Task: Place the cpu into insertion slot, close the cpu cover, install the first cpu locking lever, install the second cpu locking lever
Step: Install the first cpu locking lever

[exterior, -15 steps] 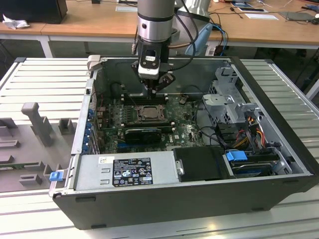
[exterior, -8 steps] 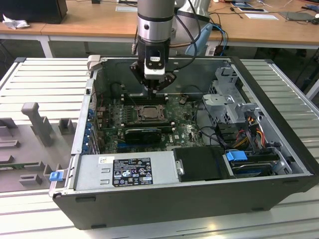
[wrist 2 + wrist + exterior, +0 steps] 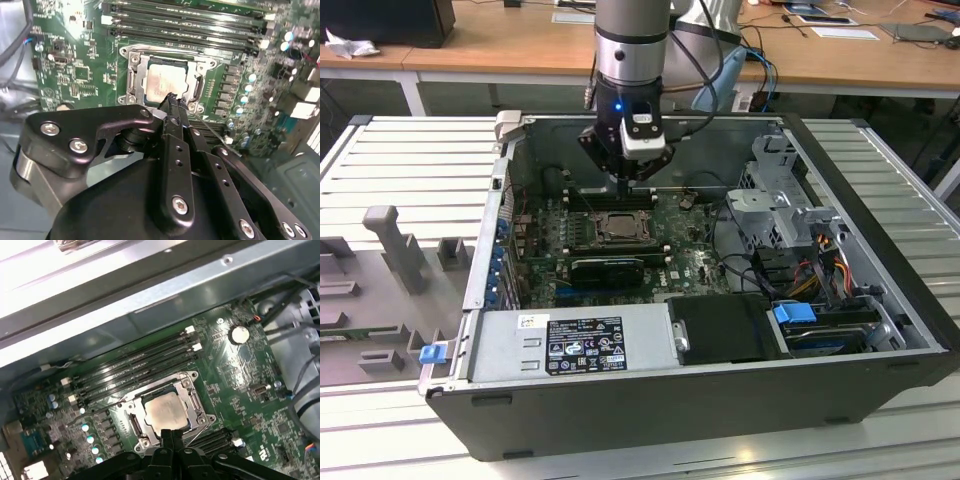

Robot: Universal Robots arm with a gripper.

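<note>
Right now the arm reaches down into an open computer case that lies on a grey slatted table. The gripper hangs just above the green circuit board, at the edge of the insertion slot.

In both wrist views the cpu lies flat in the slot with its pale metal top facing up. The cpu cover is folded down around it, so the chip shows through the cover's square window. In the second wrist view the cpu sits just beyond the gripper, framed by the cover.

The jaws are closed, the two black fingers pressed side by side with nothing visible between them. Their tips point at the near rim of the slot, right beside the cover's edge; I cannot tell whether they actually touch it.

Long black memory slots run along the far side of the slot, close to it. In the exterior view the cpu lies just below the gripper, and a grey power supply box fills the front of the case.
</note>
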